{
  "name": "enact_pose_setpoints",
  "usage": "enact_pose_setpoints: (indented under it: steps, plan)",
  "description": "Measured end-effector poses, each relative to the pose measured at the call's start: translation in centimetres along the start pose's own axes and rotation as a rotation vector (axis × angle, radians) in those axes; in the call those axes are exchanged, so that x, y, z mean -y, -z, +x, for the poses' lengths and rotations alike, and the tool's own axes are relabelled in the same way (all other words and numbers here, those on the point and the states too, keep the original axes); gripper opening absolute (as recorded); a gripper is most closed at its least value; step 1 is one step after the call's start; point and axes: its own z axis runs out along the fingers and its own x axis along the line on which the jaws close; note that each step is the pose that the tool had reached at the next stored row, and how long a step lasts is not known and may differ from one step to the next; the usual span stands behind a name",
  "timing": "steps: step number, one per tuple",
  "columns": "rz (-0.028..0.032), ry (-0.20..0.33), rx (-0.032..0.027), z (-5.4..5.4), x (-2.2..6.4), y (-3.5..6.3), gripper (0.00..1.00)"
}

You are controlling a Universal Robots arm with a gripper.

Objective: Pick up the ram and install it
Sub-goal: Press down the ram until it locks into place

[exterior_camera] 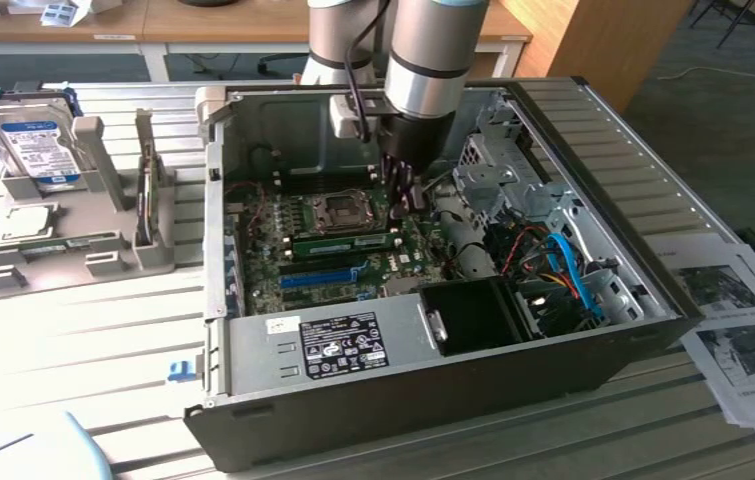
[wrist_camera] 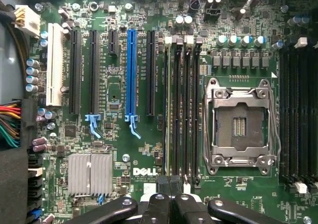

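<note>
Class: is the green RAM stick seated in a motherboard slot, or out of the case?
In: the RAM stick lies along a slot on the motherboard.

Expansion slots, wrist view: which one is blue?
The blue slot, right beside the short black slot; the rest are black or white.

ram seated in motherboard inside case, tool above, hard drive at exterior view's left

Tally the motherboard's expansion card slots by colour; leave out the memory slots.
White plastic card slot: 1
Black plastic card slots: 4
Blue plastic card slot: 1
Total: 6
</note>
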Motion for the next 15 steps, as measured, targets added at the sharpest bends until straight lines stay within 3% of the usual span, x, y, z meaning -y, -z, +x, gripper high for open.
enact_pose_setpoints:
  steps: [15]
  plan:
    - [0.0001, 0.0, -0.0001, -0.01, 0.14, -0.54, 0.09]
